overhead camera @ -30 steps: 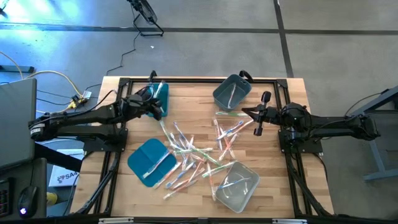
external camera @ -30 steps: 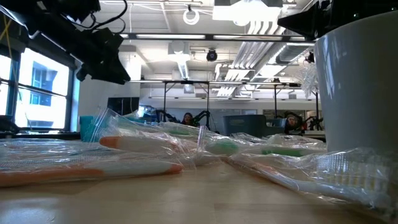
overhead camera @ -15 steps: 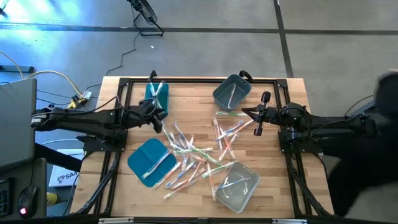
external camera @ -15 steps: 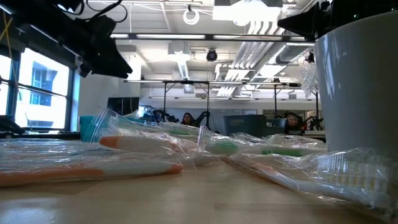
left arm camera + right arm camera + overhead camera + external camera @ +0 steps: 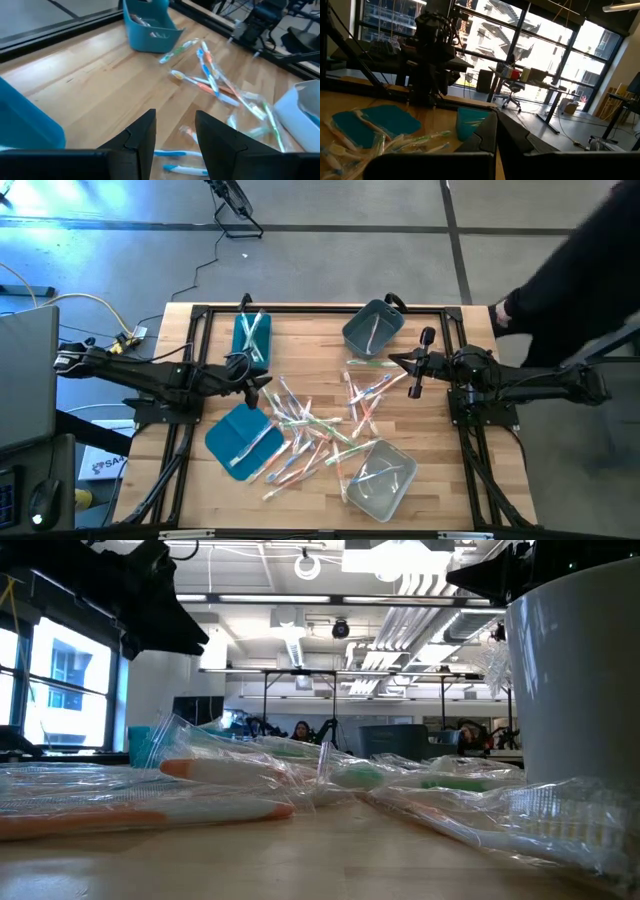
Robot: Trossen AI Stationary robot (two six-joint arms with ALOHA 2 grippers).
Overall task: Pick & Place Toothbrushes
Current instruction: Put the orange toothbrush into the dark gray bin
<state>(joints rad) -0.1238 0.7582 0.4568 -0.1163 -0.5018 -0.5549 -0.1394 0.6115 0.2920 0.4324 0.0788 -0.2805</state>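
Several toothbrushes (image 5: 310, 425) lie scattered in clear wrappers across the table's middle; they also fill the low view's foreground (image 5: 230, 775). A few more lie inside the teal bin (image 5: 252, 335), the grey-blue bin (image 5: 372, 328) and the clear bin (image 5: 380, 477), and one lies on the flat teal lid (image 5: 240, 438). My left gripper (image 5: 252, 380) hovers open between the teal bin and the lid, at the pile's left edge; its wrist view shows the fingers apart (image 5: 175, 137) above toothbrushes. My right gripper (image 5: 410, 365) is shut (image 5: 498, 135) and empty, above the pile's right side.
The right arm's base (image 5: 260, 20) stands to the right of the grey-blue bin (image 5: 150, 25). A black frame (image 5: 320, 308) runs around the table's edges. A person (image 5: 570, 270) stands off the table's far right corner. Bare wood shows between the two far bins.
My left gripper has drawn back from over the teal bin toward the table's near edge and now hangs beside the lid. It holds nothing. A person has come into the high view at the far right. The right arm has kept still.
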